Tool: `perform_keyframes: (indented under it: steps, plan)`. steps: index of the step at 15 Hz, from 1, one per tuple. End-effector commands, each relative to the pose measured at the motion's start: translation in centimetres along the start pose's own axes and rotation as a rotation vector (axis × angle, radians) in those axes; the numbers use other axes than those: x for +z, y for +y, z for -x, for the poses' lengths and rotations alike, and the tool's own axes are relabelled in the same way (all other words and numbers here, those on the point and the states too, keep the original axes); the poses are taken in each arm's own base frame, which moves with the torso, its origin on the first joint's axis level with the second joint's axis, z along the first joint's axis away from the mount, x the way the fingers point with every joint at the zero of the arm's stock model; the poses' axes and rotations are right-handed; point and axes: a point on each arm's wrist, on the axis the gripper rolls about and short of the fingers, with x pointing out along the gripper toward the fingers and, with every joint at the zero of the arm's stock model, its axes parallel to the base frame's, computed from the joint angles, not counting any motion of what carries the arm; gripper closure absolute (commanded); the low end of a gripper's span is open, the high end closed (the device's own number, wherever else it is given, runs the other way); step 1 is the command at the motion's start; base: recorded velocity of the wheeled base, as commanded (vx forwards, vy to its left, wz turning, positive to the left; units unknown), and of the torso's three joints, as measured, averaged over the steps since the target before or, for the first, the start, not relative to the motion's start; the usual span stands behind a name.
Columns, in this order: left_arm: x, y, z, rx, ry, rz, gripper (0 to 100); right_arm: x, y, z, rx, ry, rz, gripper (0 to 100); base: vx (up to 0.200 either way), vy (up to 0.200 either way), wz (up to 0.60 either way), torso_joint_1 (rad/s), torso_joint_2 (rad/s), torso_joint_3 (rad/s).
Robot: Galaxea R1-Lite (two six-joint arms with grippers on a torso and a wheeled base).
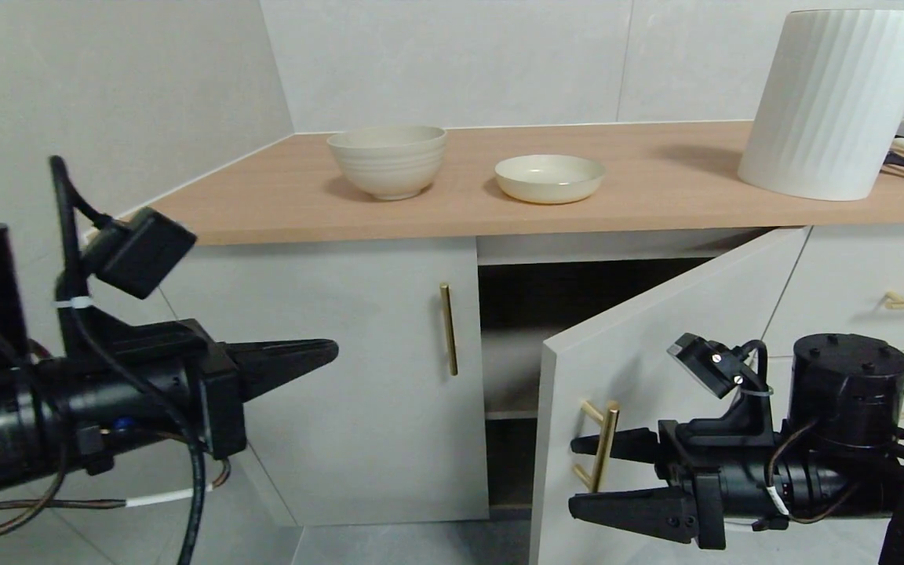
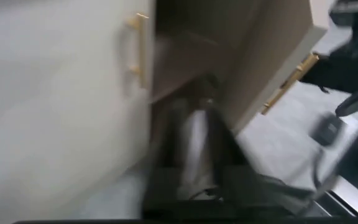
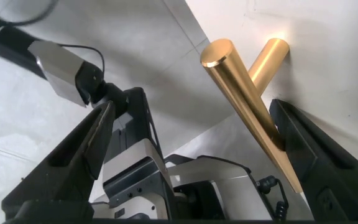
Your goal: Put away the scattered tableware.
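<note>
Countertop point(image 1: 656, 176): bowl point(image 1: 388, 161) beside shallow dish point(image 1: 549, 177)

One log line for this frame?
right tool open around door handle | cabinet door open | bowl, shallow dish on countertop | left tool before closed door

Soft light left faint shadows beside the bowl point(image 1: 387, 162) and plate point(image 1: 549, 177). The cabinet point(image 1: 577, 292) was dark inside. The brass handle point(image 3: 244, 102) gleamed.
</note>
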Motion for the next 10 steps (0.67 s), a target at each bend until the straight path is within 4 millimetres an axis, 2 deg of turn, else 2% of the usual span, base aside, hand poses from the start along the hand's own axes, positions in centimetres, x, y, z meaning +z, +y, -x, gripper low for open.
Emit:
perform_keyframes:
  steps: [1, 2, 5, 8, 9, 10]
  plan:
    - [-1.6, -0.6, -4.2, -0.086, 0.093, 0.006, 100, 0.0, 0.1, 0.1, 0.0, -0.001, 0.002, 0, 0.0, 0.0, 0.0, 0.0, 0.0, 0.0]
    - [-1.7, -0.6, -4.4, -0.091, 0.092, 0.005, 100, 0.0, 0.1, 0.1, 0.0, -0.001, 0.002, 0, 0.0, 0.0, 0.0, 0.0, 0.0, 0.0]
    - [-3.3, -2.7, -9.8, -0.216, 0.075, 0.035, 100, -0.1, 0.1, 0.1, 0.0, 0.001, 0.001, 0, 0.0, 0.0, 0.0, 0.0, 0.0, 0.0]
    - [-6.0, -3.1, -14.3, -0.258, 0.1, 0.06, 100, 0.0, 0.5, 0.4, 0.001, -0.006, 0.018, 0, 0.0, 0.0, 0.0, 0.0, 0.0, 0.0]
    - [-6.4, -3.3, -15.3, -0.27, 0.084, 0.068, 100, 0.0, 0.6, 0.5, 0.0, -0.009, 0.021, 0, 0.0, 0.0, 0.0, 0.0, 0.0, 0.0]
    - [-6.5, -3.3, -15.4, -0.27, 0.08, 0.071, 100, 0.0, 0.6, 0.5, 0.0, -0.009, 0.021, 0, 0.0, 0.0, 0.0, 0.0, 0.0, 0.0]
